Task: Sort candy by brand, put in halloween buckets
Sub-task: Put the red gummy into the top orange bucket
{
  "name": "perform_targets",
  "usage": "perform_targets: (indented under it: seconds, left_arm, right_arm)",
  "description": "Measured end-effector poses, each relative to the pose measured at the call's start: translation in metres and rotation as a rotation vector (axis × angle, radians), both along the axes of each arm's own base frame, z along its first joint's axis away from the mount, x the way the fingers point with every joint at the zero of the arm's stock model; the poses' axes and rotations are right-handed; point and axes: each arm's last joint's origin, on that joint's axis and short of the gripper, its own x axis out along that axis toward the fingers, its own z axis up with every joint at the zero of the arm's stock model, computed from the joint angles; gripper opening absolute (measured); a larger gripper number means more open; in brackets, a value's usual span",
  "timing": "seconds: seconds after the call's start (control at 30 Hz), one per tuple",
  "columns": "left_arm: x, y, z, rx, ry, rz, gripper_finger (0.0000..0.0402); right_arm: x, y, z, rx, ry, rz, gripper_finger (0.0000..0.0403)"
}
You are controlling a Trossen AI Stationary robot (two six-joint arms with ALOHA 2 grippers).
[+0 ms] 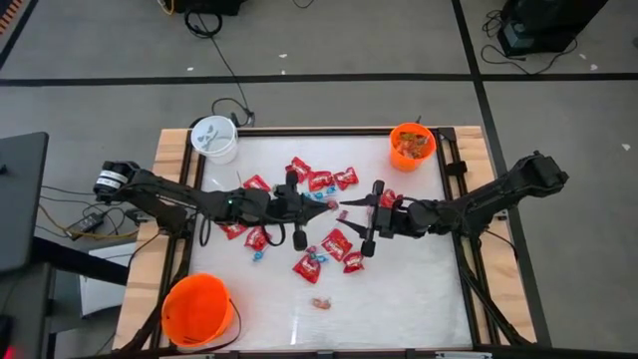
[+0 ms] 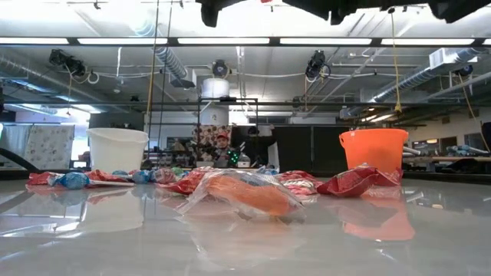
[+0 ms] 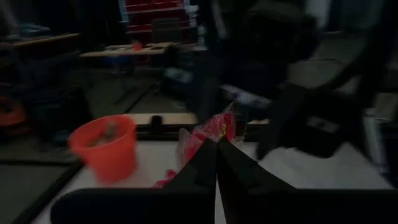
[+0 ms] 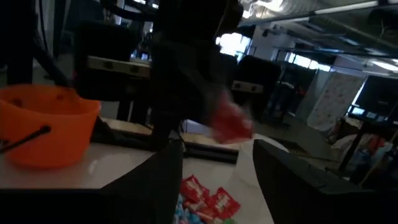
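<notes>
Left hand [image 1: 321,196] pinches a red packet [image 3: 214,128] above the glossy white table [image 1: 399,289]; right hand [image 1: 355,221] spread.

Glossy white table [image 1: 399,289], wooden rim; crinkly shiny candy [image 1: 337,242] wrappers.

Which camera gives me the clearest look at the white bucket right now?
The high view: the white bucket sits whole at the table's far left corner, its contents visible from above. The low view shows only its side behind candy. The right wrist view shows only part of it, behind a gripper finger; the left wrist view doesn't show it.
</notes>
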Motion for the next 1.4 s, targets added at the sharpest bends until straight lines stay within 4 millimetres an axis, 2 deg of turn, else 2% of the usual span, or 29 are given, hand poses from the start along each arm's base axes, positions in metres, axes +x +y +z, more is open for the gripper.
perform_targets:
  seconds: [0.17,0.33,0.47,0.67,0.87,1.03,1.17,1.27,1.4]
  left_arm:
    - [0.003,-0.003,-0.003,-0.007,-0.002,-0.079,0.0012]
    - [0.004,-0.003,-0.003,-0.007,-0.006,-0.081,0.0012]
    - [0.004,-0.003,-0.003,-0.007,-0.003,-0.084,0.0012]
    - [0.003,-0.004,-0.004,-0.031,-0.001,-0.088,0.0013]
    - [0.002,-0.004,-0.003,-0.035,0.012,-0.076,0.0052]
    - [-0.016,0.001,0.002,-0.034,0.109,0.002,0.009]
    - [-0.027,0.004,-0.006,-0.104,0.239,0.081,0.01]
    - [-0.029,-0.005,-0.015,-0.166,0.309,0.069,0.0101]
    - [-0.023,-0.021,-0.036,-0.206,0.403,0.053,0.0101]
  right_arm:
    - [0.005,0.001,-0.001,0.005,-0.05,0.013,0.0211]
    - [0.005,0.001,0.0,0.007,-0.061,0.028,0.0182]
    - [0.005,0.003,0.0,0.008,-0.066,0.071,0.0129]
    - [0.005,0.003,-0.001,0.009,-0.062,0.094,0.002]
    - [0.0,-0.001,0.001,0.025,-0.023,-0.012,0.0009]
    - [-0.019,-0.009,0.012,0.122,0.051,-0.11,0.0005]
    - [-0.043,-0.029,0.018,0.222,0.241,-0.203,0.0005]
    - [-0.062,-0.058,0.029,0.336,0.429,-0.387,0.0005]
    - [-0.079,-0.098,0.046,0.435,0.586,-0.623,0.0005]
